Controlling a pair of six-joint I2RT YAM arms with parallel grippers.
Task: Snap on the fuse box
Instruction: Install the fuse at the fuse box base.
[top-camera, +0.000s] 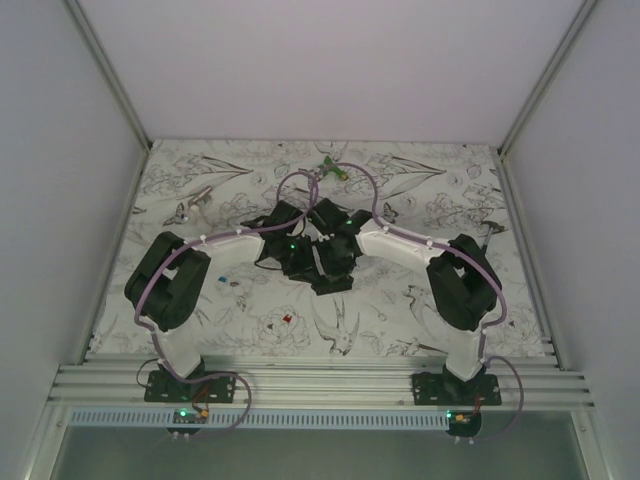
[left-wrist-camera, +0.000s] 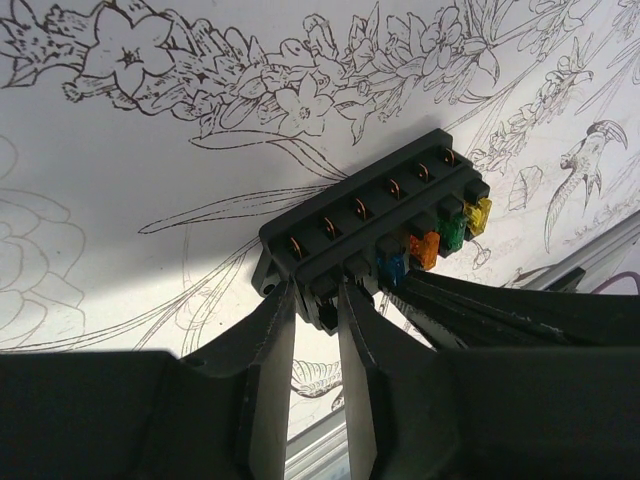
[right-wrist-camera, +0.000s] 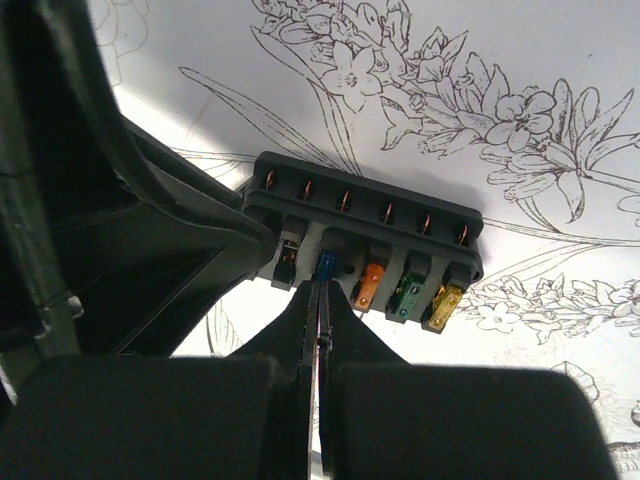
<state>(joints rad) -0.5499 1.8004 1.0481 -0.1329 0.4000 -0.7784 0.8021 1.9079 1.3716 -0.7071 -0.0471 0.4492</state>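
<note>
Crowding over the counter (top-camera: 420, 300), both arms hid their work from above. Left wrist: the left gripper (left-wrist-camera: 315, 302) clamped the fuse box (left-wrist-camera: 340, 225) by its near end. Right wrist: the right gripper's shut fingertips pressed at the blue fuse (right-wrist-camera: 325, 264) in the box's front row. A straight push, box steadied, would likely seat it.

The fuse box (left-wrist-camera: 370, 225) is matt black plastic, with small copper-coloured metal clips (left-wrist-camera: 360, 208) that shine in its slots. The fuses (right-wrist-camera: 369, 285) in it are glossy, half-clear plastic in blue, orange, green and yellow. The left tool (left-wrist-camera: 315, 297) and the right tool (right-wrist-camera: 318, 287) are dark, smooth, matt plastic. The worktop (left-wrist-camera: 150, 160) is a smooth white sheet with printed black drawings; paper or cloth, I cannot tell. The rail (top-camera: 320, 383) is dull, ribbed metal.
</note>
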